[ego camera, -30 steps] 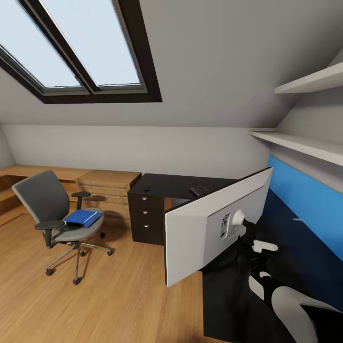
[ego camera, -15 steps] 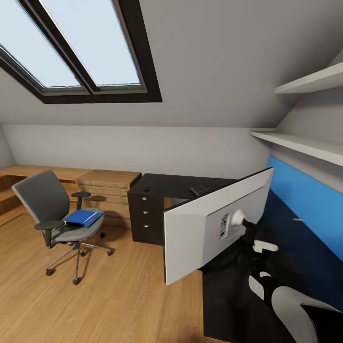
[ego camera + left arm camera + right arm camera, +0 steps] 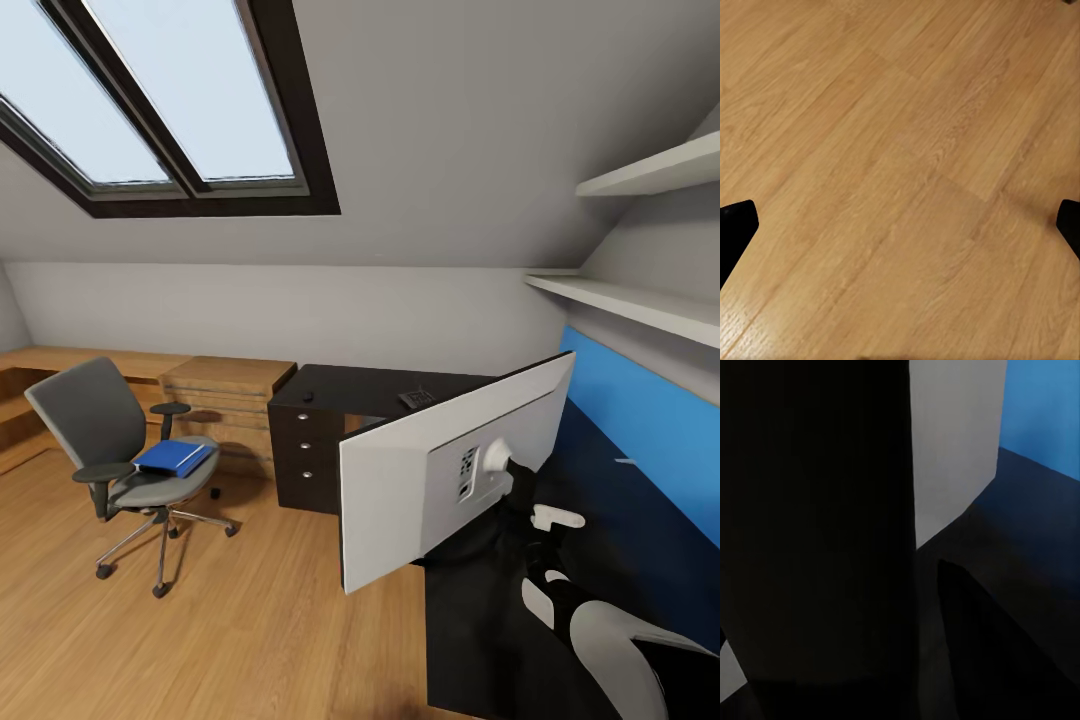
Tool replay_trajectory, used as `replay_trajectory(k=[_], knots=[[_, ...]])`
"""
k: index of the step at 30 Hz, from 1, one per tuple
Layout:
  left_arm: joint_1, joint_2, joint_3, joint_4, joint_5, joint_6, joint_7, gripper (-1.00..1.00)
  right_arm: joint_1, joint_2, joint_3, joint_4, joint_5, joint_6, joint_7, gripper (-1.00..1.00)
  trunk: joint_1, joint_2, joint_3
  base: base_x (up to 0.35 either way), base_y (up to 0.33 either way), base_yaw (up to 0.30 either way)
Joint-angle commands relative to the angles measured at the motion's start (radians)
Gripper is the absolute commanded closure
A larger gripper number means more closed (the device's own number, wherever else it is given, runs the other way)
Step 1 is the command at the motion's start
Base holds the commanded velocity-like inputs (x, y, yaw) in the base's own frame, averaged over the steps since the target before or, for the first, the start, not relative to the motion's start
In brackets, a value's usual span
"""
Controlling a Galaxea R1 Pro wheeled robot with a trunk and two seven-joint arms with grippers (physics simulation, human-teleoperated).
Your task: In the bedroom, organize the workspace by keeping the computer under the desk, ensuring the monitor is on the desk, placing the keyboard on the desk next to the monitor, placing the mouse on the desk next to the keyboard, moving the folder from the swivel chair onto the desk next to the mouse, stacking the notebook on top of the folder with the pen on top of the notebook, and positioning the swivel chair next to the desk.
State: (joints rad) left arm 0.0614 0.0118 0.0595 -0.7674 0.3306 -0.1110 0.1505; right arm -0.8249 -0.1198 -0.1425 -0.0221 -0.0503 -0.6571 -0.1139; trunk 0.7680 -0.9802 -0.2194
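Observation:
The monitor [image 3: 400, 490] hangs tilted above the black desk [image 3: 350, 384], white back toward me, and my right arm reaches up to its neck. My right gripper [image 3: 520, 492] is shut on the monitor, its fingers mostly hidden. The right wrist view holds dark close surfaces, the monitor's white back [image 3: 956, 442] and the blue wall panel [image 3: 1042, 405]. The blue folder [image 3: 175, 458] lies on the seat of the swivel chair [image 3: 90, 415], which stands left of the desk. On the desk's far part sit a small dark mouse [image 3: 308, 397] and the notebook [image 3: 417, 399]. A pale pen [image 3: 625, 461] lies near the wall. My left gripper [image 3: 900, 225] is open over wooden floor.
A light wooden chest of drawers [image 3: 225, 395] stands between chair and desk drawer unit [image 3: 305, 450]. A low wooden counter [image 3: 60, 360] runs along the left wall. White shelves [image 3: 640, 300] hang above the blue panel [image 3: 650, 420]. Wooden floor [image 3: 250, 620] lies open left of the desk.
The monitor has swung slightly, its near edge drifting left and slightly up. The chair, the folder and the camera have stayed put.

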Motion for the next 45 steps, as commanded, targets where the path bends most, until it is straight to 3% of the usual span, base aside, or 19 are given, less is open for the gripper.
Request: replay_trajectory(k=[1,19,45], knots=[[0.0,0.001,-0.003,-0.001,0.01,-0.003,0.003,-1.0,0.0,0.0,0.015,0.002,0.001,-0.002,0.007,1.0,0.0,-0.001,-0.001,0.0,0.0,0.0],[0.0,0.001,-0.001,-0.001,0.008,-0.003,0.003,-1.0,0.0,0.0,0.015,0.002,0.001,-0.002,0.007,1.0,0.0,-0.001,-0.001,0.0,0.0,0.0],[0.0,0.001,-0.001,-0.001,0.008,-0.003,0.003,-1.0,0.0,0.0,0.015,0.002,0.001,-0.002,0.007,1.0,-0.099,0.181,0.08,0.0,0.0,0.0]])
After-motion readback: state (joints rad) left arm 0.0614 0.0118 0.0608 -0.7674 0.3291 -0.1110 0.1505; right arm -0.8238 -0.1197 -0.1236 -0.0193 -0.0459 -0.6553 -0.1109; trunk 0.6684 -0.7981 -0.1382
